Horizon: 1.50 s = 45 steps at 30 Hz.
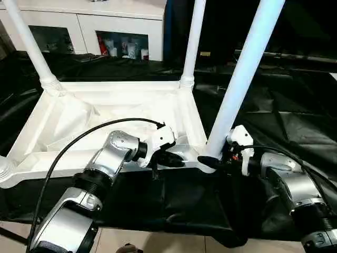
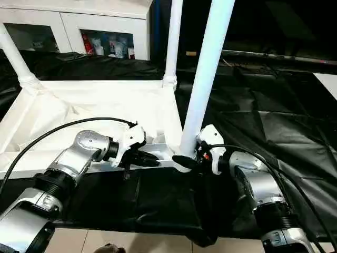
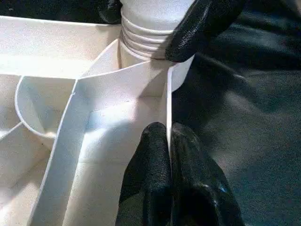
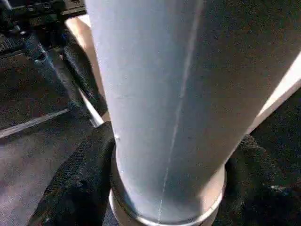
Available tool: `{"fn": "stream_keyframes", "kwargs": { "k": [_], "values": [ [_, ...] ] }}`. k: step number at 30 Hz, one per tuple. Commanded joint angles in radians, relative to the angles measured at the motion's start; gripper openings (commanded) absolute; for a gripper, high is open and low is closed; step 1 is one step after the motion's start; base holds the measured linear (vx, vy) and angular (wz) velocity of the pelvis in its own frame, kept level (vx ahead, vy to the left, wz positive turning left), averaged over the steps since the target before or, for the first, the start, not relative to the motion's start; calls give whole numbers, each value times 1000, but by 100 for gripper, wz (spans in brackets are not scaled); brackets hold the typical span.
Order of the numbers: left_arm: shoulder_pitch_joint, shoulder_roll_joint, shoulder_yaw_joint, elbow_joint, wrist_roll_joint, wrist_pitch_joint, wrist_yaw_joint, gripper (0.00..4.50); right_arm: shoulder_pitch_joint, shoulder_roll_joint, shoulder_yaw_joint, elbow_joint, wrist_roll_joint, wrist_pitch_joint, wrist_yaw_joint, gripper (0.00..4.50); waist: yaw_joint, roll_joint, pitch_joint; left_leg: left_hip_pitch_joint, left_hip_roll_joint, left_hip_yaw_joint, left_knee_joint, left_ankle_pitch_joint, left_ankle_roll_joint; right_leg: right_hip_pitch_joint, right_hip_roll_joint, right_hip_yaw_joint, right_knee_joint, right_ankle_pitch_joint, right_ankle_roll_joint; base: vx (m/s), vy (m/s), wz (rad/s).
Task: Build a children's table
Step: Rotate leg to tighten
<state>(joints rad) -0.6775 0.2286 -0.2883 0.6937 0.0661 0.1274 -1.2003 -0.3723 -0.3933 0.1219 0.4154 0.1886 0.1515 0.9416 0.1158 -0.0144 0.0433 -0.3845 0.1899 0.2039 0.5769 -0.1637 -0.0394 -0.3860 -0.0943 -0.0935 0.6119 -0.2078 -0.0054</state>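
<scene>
Table top lies upside down on black sheeting, ribbed underside facing up. Near-right leg stands in the near-right corner socket, leaning slightly to the right in the head views; threaded collar sits at the socket mouth. Two far legs are upright in their sockets: far-left leg and far-right leg. Ribbed base of a fourth leg is at the near-left corner.

Right gripper: black fingers wrapped around the base of the near-right leg, one on each side, grasping it just above the socket.

Left gripper: clenched on the near rim of the table top, just beside that same corner; the thin rim wall is pinched between the two fingertips.

Beyond the sheeting, a white cabinet with glass doors stands against the back. Pale floor tile is at the near edge.
</scene>
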Motion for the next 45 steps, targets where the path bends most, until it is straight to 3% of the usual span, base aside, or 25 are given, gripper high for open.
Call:
{"fn": "stream_keyframes", "kwargs": {
  "k": [1, 3, 4, 5, 8, 12, 14, 17, 22, 26, 28, 31, 35, 36, 40, 45],
  "values": [
    [-1, -53, 19, 13, -41, -5, 39, 0, 7, 33, -16, 43, -22, 24, -87, 270, -3, -16, -57, 22, 55, -26, -60, -178, 58, 40, -76, 57, -75, -145, -217, 0, 0, 0],
    [-46, -121, 58, 101, -10, 31, 260, 0, -24, 139, -79, 133, -51, 40, -364, 270, -11, -10, -53, 25, 55, -27, -65, -205, 35, 34, -75, 58, -81, -190, -213, 0, 0, 0],
    [-66, -152, 75, 136, -2, 50, 351, 0, -44, 186, -109, 170, -54, 52, -480, 270, -19, -9, -50, 33, 56, -31, -71, -263, -5, 28, -77, 57, -87, -269, -207, 0, 0, 0],
    [-82, -181, 90, 168, 3, 60, 432, 0, -69, 225, -132, 206, -60, 53, -585, 270, -23, -10, -54, 34, 54, -35, -72, -280, -29, 33, -81, 55, -91, -317, -191, 0, 0, 0],
    [-106, -236, 102, 218, 8, 58, 542, 0, -128, 290, -162, 284, -63, 45, -745, 270, -31, -13, -51, 34, 50, -33, -72, -308, -23, 27, -80, 60, -104, -343, -168, 0, 0, 0],
    [-110, -262, 87, 235, 20, 62, 562, 0, -171, 322, -137, 333, -84, 23, -783, 270, -29, -13, -52, 28, 46, -31, -70, -278, 1, 32, -79, 61, -105, -321, -152, 0, 0, 0],
    [-109, -255, 70, 224, 30, 56, 532, 0, -184, 326, -116, 337, -92, 0, -746, 270, -29, -10, -52, 26, 47, -31, -72, -269, 7, 33, -75, 60, -102, -295, -148, 0, 0, 0],
    [-108, -226, 53, 215, 45, 38, 491, 0, -185, 310, -125, 311, -73, -36, -676, 339, -29, -9, -52, 27, 47, -31, -72, -276, 14, 33, -76, 60, -103, -295, -149, 0, 0, 0],
    [-119, -213, 55, 239, 50, 13, 473, 0, -194, 295, -133, 308, -94, -67, -660, 381, -28, -10, -53, 25, 47, -30, -71, -263, 21, 35, -76, 61, -100, -271, -161, 0, 0, 0],
    [-122, -163, 44, 241, 40, -33, 388, 0, -156, 206, -74, 219, -84, -65, -466, 381, -25, -10, -52, 24, 47, -29, -69, -259, 34, 38, -75, 60, -102, -276, -157, 0, 0, 0],
    [-122, -163, 44, 241, 40, -33, 388, 0, -156, 206, -74, 219, -84, -65, -466, 381, -24, -11, -53, 22, 48, -29, -69, -248, 38, 40, -74, 60, -99, -261, -156, 0, 0, 0],
    [-88, -97, 26, 186, 8, -81, 195, 0, -79, 89, -24, 95, -61, -69, -236, 381, -20, -14, -54, 22, 51, -29, -66, -229, 55, 42, -74, 60, -95, -219, -168, 0, 0, 0],
    [-50, -45, 5, 110, -28, -86, 36, 0, -48, 24, -15, 42, -36, -64, -112, 381, -20, -11, -57, 21, 54, -28, -64, -194, 77, 41, -73, 58, -81, -133, -213, 0, 0, 0],
    [-41, -34, -1, 92, -35, -81, 6, 0, -44, 14, -14, 32, -30, -61, -94, 381, -16, -14, -58, 21, 57, -26, -62, -173, 86, 41, -74, 59, -74, -105, -231, 0, 0, 0],
    [-17, -4, -8, 43, -53, -63, -77, 0, -32, -10, -7, -3, -13, -46, -42, 381, -12, -11, -58, 21, 59, -25, -61, -171, 87, 40, -73, 59, -70, -83, -243, 0, 0, 0],
    [6, 12, -7, 9, -59, -56, -101, 0, -17, -34, 21, -27, -11, -31, 45, 381, -5, -13, -54, 24, 59, -25, -64, -209, 61, 39, -75, 60, -78, -157, -225, 0, 0, 0]
  ]
}}
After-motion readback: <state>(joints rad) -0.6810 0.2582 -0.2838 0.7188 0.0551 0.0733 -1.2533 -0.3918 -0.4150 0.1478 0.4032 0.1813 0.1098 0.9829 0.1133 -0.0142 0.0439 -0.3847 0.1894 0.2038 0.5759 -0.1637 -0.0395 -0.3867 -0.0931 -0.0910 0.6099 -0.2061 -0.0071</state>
